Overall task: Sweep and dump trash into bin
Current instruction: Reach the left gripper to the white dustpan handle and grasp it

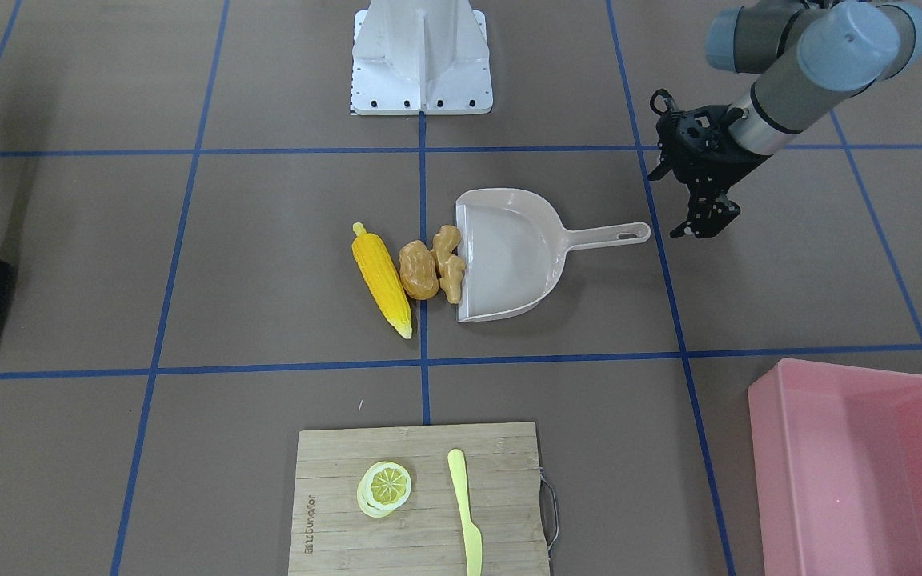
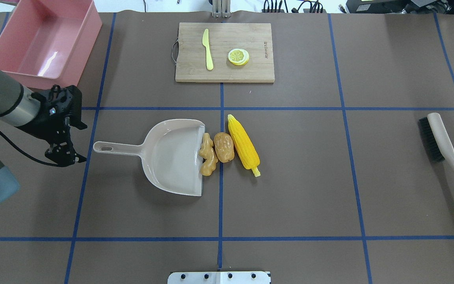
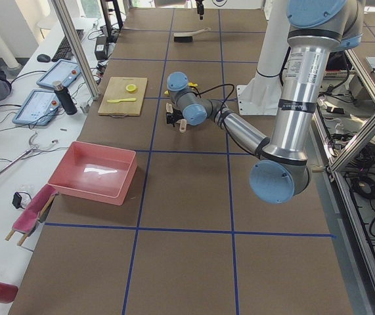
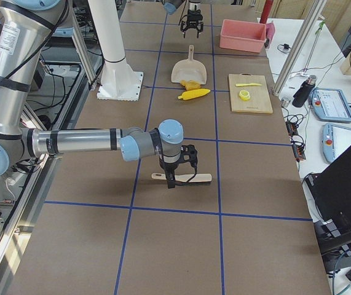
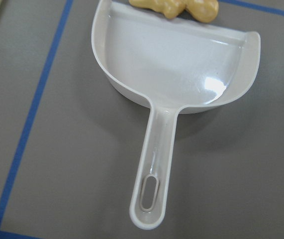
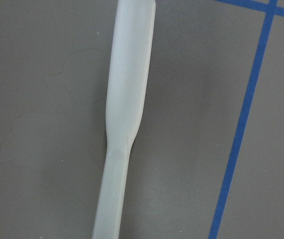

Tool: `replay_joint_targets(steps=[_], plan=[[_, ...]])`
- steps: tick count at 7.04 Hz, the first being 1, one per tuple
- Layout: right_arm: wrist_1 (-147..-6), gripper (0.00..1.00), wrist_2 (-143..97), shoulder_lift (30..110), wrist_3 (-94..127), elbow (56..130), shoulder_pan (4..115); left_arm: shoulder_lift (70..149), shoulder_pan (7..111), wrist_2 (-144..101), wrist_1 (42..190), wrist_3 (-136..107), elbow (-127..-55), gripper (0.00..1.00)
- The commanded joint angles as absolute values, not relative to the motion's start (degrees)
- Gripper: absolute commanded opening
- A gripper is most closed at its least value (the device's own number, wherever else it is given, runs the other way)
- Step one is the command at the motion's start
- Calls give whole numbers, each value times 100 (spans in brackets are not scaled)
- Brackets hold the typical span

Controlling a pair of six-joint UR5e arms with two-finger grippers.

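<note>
Starting at the left gripper (image 2: pixel 67 157), I find its jaws spread and holding nothing. It hangs just left of the handle end of the beige dustpan (image 2: pixel 168 157), clear of it, fingers pointing down toward the table. The left wrist view looks straight down on that handle and the pan's shallow scoop. The pan lies flat near the table's middle, open lip facing right. Against that lip rests the ginger root (image 2: pixel 208 154), touching the edge. The potato (image 2: pixel 224 147) is pressed to the ginger's right side, and the corn cob (image 2: pixel 243 146) lies close against the potato, angled, on the bare table. The pink bin (image 2: pixel 87 37) stands at the far left corner, well apart from the pan and the trash. The right gripper (image 4: pixel 176 179) shows only from the side, directly over the brush (image 2: pixel 441 134) at the right end of the table; its jaws are spread and empty. At the far middle, a wooden cutting board (image 2: pixel 250 71) carries a yellow knife (image 2: pixel 208 49) and a lemon slice (image 2: pixel 238 56).
</note>
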State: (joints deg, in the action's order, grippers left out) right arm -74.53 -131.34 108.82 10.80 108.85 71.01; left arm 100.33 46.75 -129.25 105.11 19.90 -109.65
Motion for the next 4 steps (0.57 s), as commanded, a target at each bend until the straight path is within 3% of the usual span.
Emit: replay_joint_targets(steps=[1,4], plan=[[-6768,100,-13052,10785,1509,10521,6761,10534,4272,-12420,10424,1987,-10811,99],[-6759,100,-13105,10442,1968,10416,6391,10767,4123,-12025,10371,2021,-10829,99]])
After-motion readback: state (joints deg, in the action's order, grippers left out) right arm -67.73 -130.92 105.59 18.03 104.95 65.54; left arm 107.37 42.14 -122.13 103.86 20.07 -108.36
